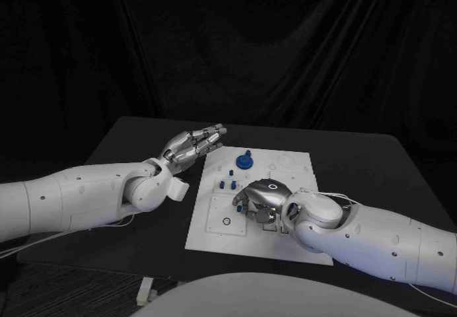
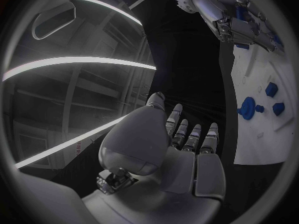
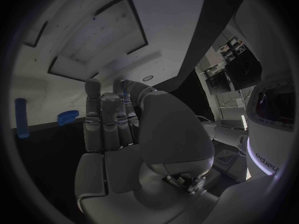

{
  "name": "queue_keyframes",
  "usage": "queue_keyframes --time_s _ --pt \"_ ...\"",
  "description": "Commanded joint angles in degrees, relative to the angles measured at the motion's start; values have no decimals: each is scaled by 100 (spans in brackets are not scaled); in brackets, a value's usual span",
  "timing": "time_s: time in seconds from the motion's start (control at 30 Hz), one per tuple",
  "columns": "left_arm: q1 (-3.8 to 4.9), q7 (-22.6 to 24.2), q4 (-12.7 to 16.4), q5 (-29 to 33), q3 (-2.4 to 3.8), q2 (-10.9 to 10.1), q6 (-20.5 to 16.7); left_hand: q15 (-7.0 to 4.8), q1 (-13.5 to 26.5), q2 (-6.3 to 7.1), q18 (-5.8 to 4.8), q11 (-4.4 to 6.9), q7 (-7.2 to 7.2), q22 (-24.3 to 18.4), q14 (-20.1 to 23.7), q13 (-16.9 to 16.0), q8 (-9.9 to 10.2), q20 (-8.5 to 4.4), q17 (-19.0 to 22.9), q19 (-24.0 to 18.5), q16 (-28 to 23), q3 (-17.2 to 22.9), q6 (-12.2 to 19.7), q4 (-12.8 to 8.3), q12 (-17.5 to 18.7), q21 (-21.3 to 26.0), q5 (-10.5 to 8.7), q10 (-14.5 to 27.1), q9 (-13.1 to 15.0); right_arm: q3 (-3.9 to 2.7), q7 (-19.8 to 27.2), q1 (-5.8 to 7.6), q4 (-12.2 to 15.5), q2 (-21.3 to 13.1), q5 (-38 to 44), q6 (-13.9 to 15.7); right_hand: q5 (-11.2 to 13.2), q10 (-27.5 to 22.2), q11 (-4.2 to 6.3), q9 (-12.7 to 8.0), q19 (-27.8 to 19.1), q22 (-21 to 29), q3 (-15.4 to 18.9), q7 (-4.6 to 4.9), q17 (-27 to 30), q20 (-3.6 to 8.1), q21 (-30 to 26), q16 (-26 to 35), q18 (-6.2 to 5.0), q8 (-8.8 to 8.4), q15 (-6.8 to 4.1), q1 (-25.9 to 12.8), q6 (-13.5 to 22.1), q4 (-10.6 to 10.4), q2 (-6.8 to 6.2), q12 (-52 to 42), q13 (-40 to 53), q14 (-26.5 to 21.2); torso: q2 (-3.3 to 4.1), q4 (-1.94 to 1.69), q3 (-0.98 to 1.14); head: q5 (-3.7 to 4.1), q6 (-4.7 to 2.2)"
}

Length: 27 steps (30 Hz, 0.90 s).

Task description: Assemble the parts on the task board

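Note:
The white task board [image 1: 286, 165] lies in the middle of the black table. A large blue knob [image 1: 245, 160] stands near its far edge, and small blue pegs [image 1: 226, 185] stand just nearer. My right hand [image 1: 262, 198] hovers low over the board's middle with its fingers curled down. A sliver of a small blue part [image 3: 126, 92] shows between its thumb and fingers [image 3: 106, 119]. My left hand [image 1: 195, 146] floats beside the board's far left corner, fingers stretched out and apart, holding nothing. From the left wrist, the left hand [image 2: 181, 154] faces the board [image 2: 252, 139], the knob [image 2: 247, 108] and the right hand [image 2: 233, 15].
Bare black table [image 1: 133, 142] lies left of the board, and more of it [image 1: 371, 165] on the right. A black curtain hangs behind. From the right wrist, a blue peg [image 3: 22, 117] and a blue disc [image 3: 67, 115] stand on the board [image 3: 69, 45].

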State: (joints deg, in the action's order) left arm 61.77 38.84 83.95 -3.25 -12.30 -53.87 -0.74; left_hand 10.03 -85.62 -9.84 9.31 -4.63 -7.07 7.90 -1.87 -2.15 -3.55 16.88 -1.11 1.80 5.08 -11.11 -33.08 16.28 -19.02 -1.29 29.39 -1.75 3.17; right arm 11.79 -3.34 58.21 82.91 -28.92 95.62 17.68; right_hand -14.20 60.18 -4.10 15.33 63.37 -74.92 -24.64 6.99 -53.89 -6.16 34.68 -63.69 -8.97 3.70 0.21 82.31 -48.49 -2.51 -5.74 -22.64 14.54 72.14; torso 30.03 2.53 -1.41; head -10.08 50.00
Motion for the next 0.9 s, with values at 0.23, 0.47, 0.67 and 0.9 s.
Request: queue_keyframes --time_s 0.23,0.47,0.67,0.9 --pt "-11 104 6 32 6 12 73 44 -5 -37 -20 -46 5 5 13 -8 -34 -1 -5 45 40 3 -65 23 -34 -5 24 1 9 1 -214 -6 78 -97 114 288 374 -5 21 -157 0 -182 210 -59 -13 -24 -81 -19 -80 -9 3 -180 297 -165 -163 -9 -2 2 0 0 1 -9 0" --pt "-12 124 13 32 6 0 41 45 -5 -35 -21 -48 4 -7 15 -8 -36 -1 -4 42 37 2 -69 22 -35 -3 24 2 10 1 -392 188 377 -412 524 943 1140 -75 8 -406 496 -239 1535 -259 -316 -25 323 -331 4 12 -15 -726 612 -1022 -628 -17 43 384 1 2 0 -20 0" --pt "-13 146 37 32 6 -25 11 43 -5 -32 -22 -49 3 2 16 -8 -38 -2 -4 45 35 -1 -71 21 -36 -5 22 3 10 0 -404 486 848 -942 616 1393 1124 -1045 -195 -632 823 -335 2377 -417 -621 -57 675 -601 68 0 48 -534 1065 -1444 -671 515 -147 649 -6 3 -1 -42 0" --pt "-13 160 41 32 6 -33 -1 42 -6 -30 -22 -50 2 6 17 -7 -39 -2 -4 47 34 -2 -73 21 -34 -6 23 3 10 1 -268 707 1142 -1574 512 1525 -323 -1687 -197 -662 934 -382 2033 -387 -721 -5 683 -689 78 134 -15 146 598 -1358 -322 799 -349 714 -6 -3 1 -42 0"
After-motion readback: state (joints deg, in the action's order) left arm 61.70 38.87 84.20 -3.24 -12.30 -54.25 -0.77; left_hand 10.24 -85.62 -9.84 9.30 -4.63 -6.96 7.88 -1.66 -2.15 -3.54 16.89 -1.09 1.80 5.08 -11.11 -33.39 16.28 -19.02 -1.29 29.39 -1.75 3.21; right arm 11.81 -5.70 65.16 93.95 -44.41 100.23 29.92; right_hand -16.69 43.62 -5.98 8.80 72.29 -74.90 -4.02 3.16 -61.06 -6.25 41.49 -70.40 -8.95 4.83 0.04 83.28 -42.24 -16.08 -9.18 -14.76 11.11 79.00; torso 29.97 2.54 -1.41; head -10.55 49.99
